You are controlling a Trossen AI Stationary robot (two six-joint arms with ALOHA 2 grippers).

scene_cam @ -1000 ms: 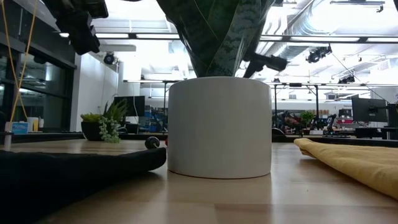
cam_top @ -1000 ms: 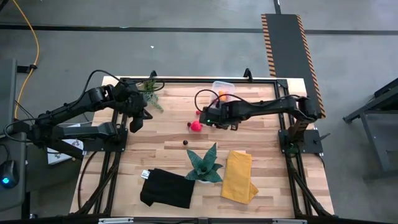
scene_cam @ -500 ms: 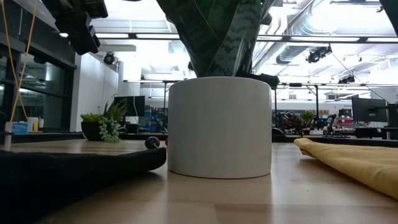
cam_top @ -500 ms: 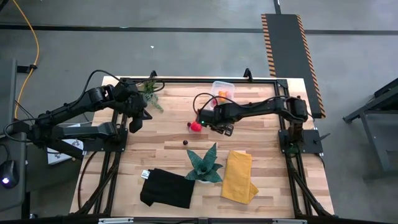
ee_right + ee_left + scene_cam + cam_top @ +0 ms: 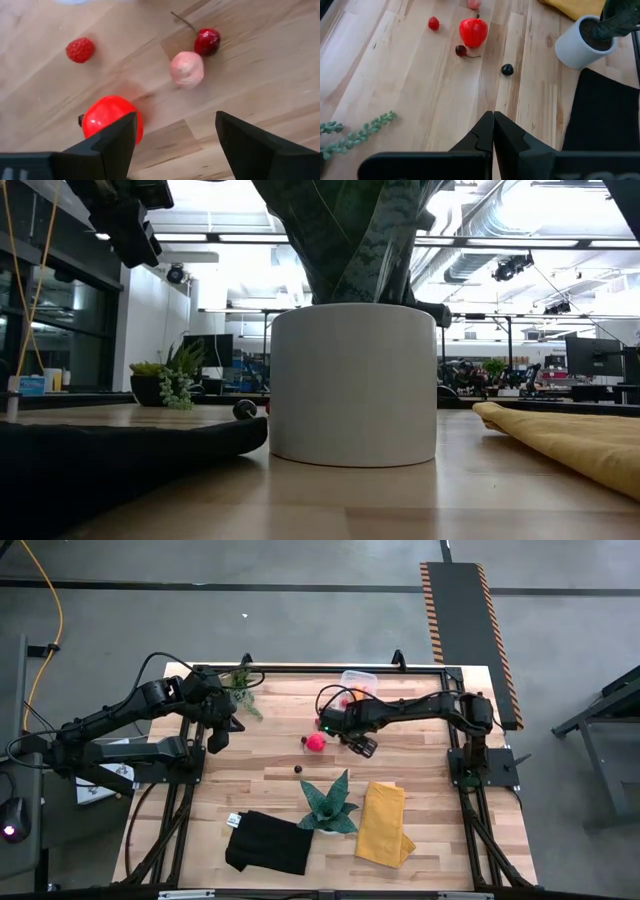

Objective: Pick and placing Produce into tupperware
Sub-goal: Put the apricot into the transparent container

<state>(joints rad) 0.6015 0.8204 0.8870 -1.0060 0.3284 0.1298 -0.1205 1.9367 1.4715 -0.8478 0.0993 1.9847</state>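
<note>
Right gripper (image 5: 172, 142) agape above red fruit (image 5: 111, 120)

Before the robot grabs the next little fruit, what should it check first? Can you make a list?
1. Right end effector open: ok, fingers wide apart.
2. Right end effector empty: ok, nothing between the fingers.
3. Fruit in reach: ok, the red apple, pink piece, cherry and raspberry lie loose on the table just ahead.
4. Aim: not ok, the apple sits by one finger, not centred in the gap.
5. Tub ready: cannot tell how full; something orange shows inside.
6. Left end effector out of the way: ok, shut and parked at the table's left side.
</note>
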